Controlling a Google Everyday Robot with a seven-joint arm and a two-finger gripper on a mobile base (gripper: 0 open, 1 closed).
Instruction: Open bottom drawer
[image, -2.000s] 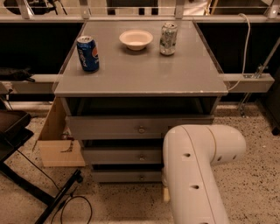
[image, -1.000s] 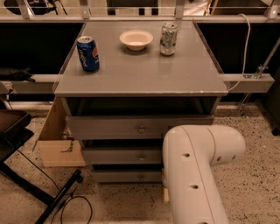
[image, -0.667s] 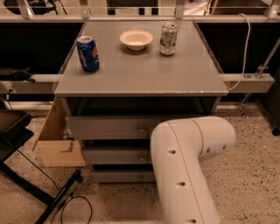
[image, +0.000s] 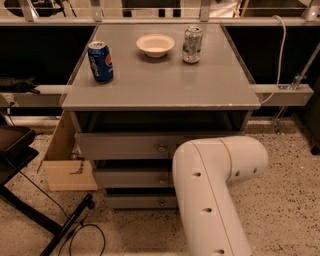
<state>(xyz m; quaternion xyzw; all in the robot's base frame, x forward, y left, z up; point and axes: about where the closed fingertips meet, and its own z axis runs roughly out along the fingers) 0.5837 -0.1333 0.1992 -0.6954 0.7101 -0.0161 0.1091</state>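
Observation:
The grey cabinet has three drawers under its top. The bottom drawer (image: 135, 201) is the slimmest front, with a small round metal knob (image: 161, 203) at its centre, and it sits closed. The middle drawer (image: 130, 178) and top drawer (image: 120, 145) above it are taller. My white arm (image: 210, 195) crosses in front of the right part of all three drawers. My gripper is out of view, past the lower edge of the picture or behind the arm.
On the cabinet top (image: 160, 87) stand a blue soda can (image: 100, 61), a white bowl (image: 155, 45) and a silver can (image: 192, 44). A cardboard box (image: 67, 162) leans at the cabinet's left. A black stand leg and cable (image: 67, 227) lie on the floor at the left.
My arm has swung to the left and now covers more of the drawers' right side. The drawers have not moved.

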